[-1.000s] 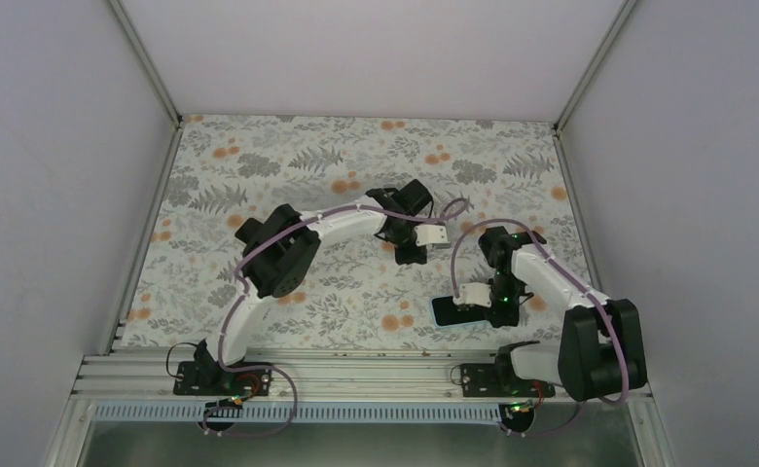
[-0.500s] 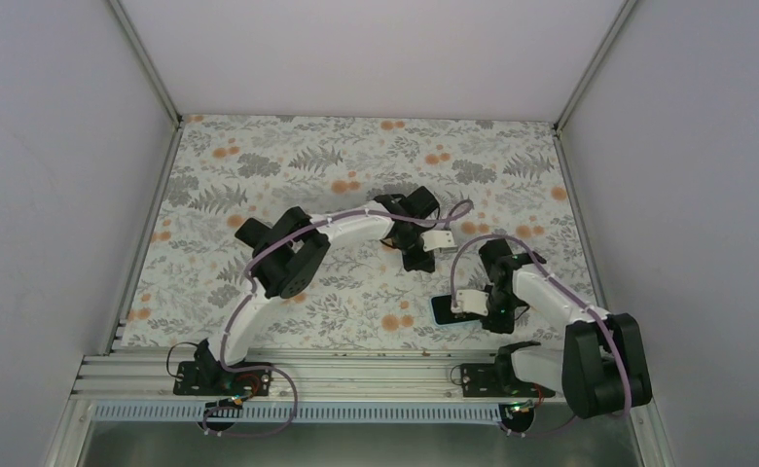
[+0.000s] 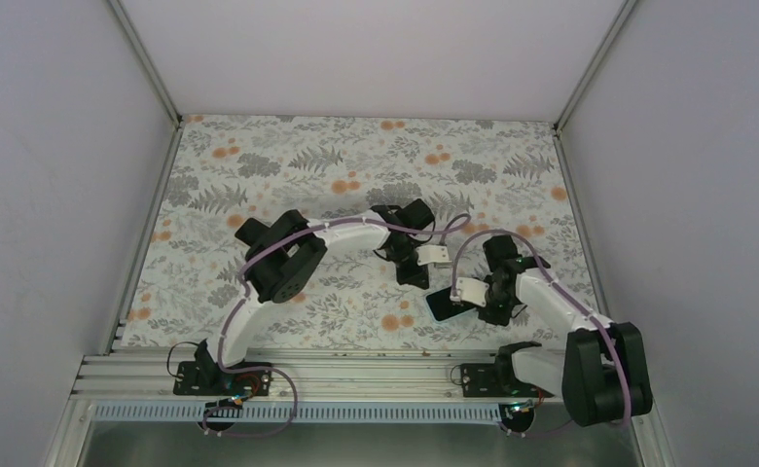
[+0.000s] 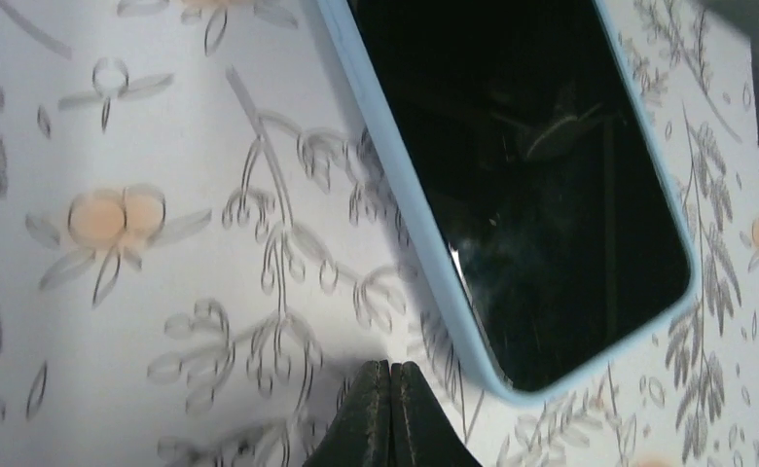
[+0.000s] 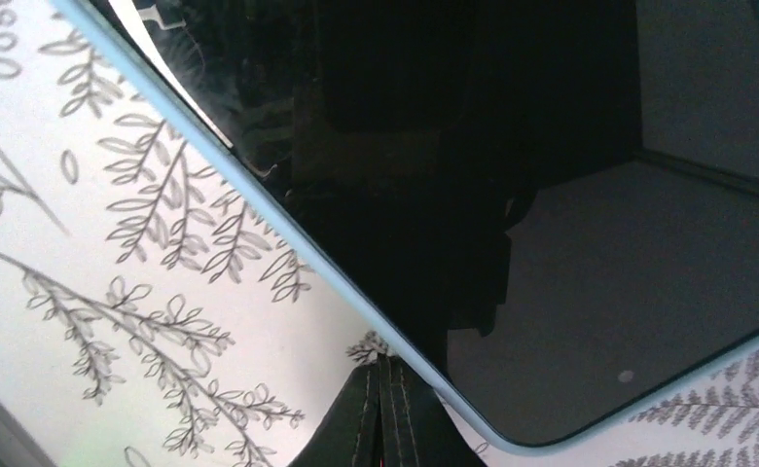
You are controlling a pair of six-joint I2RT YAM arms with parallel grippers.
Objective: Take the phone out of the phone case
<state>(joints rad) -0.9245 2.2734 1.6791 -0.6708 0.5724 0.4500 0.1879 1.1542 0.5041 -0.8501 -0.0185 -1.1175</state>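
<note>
Pale-blue phone case [image 4: 436,243] lies flat on the floral cloth [image 4: 162,146]. The phone [image 4: 531,165] is seated inside it, dark screen up.

Left gripper [image 4: 391,379]: fingers pressed together, nothing held. The case's rounded corner is just ahead of the tips and slightly aside, not touching.

Right gripper [image 5: 383,379]: fingers also together, empty. The case's long edge is directly ahead of the tips; contact cannot be told.

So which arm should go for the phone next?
Probably right. The right pincer sits at the phone case's edge; the left pincer is off beside a corner.
</note>
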